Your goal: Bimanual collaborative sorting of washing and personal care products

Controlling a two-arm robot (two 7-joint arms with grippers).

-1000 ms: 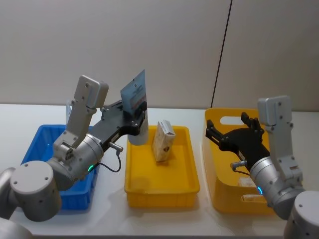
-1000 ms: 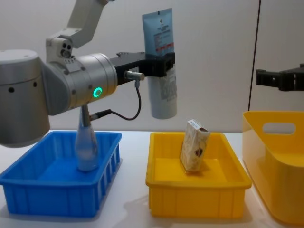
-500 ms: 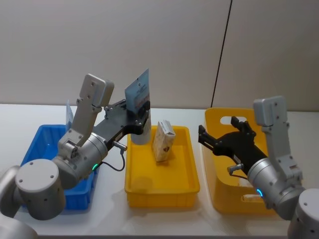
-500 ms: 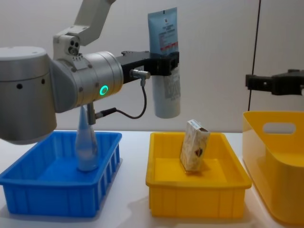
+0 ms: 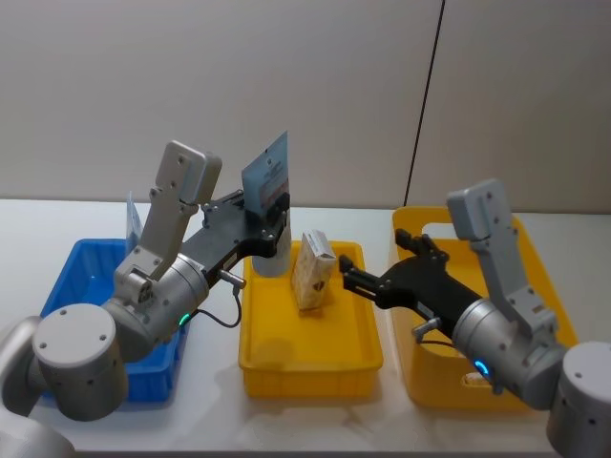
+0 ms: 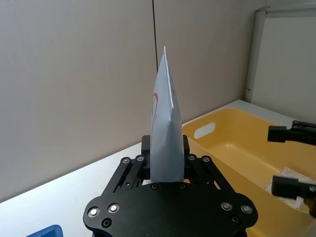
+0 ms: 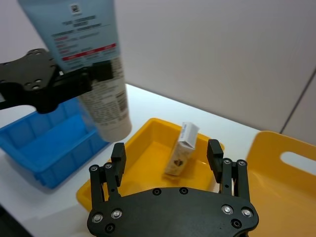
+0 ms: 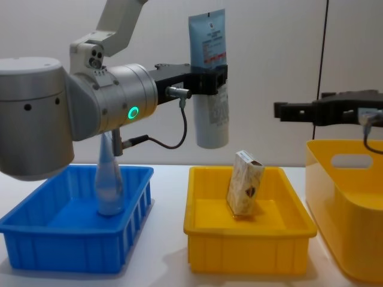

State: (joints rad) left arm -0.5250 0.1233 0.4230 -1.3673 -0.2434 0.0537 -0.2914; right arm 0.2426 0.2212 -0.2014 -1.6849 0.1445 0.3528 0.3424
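Since a second ago the right end effector (image 7: 166,149), fingers spread, has swung from over the bin (image 8: 344,203) toward the carton (image 8: 244,191) leaning in the tray (image 8: 245,254). Left end effector (image 8: 213,82) pinches the tube (image 8: 208,36) upright above the tray's back left corner.

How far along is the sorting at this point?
Looks done: a clear bottle stands in the blue bin, and pale items lie in the right yellow bin. In hand: the left gripper holds the light-blue tube upright above the left edge of the middle yellow tray, with the open right gripper extended toward it. Left: placing the tube, and probably the beige carton standing in that tray.
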